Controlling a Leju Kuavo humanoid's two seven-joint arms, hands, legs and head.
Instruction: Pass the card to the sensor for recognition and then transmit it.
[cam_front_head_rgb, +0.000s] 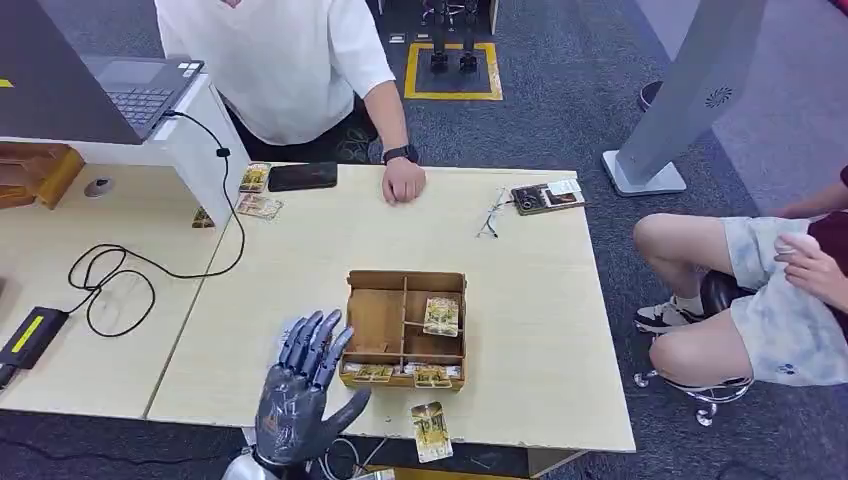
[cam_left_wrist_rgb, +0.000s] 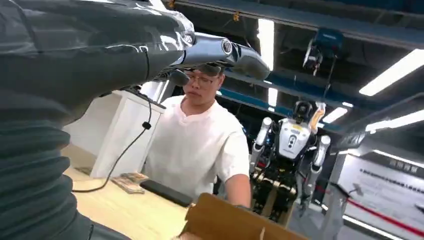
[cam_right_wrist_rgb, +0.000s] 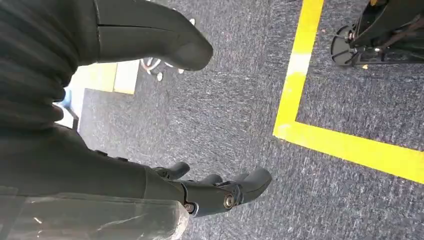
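My left hand (cam_front_head_rgb: 300, 385) hovers over the near edge of the table (cam_front_head_rgb: 300, 260), fingers spread and extended forward, holding nothing; my right hand (cam_right_wrist_rgb: 200, 192) hangs at my side over the carpet, fingers loosely apart and likewise empty. The cards I need sit just to the right of the left hand: one lies flat in a compartment of the wooden tray (cam_front_head_rgb: 375, 320), a little ahead and to the right of my fingertips, more stand in the tray's near slot, and a loose card (cam_front_head_rgb: 431, 431) lies on the table edge to the right of the palm, overhanging slightly as far as I can tell. I judge these cards light, thin and fairly stiff with a slick printed face, so they should slide rather than lift if I press from above. The overhanging one looks easiest: pinch its free edge between thumb and finger. The one in the tray would need a fingertip under a corner, with the dividers crowding me. The tabletop is smooth pale laminate, little friction. Beyond my fingers a person (cam_front_head_rgb: 290, 60) sits across the table with a hand (cam_front_head_rgb: 403, 182) resting on it, a phone (cam_front_head_rgb: 302, 176) beside it; another person sits off to the right. I can't pick out the sensor with confidence.
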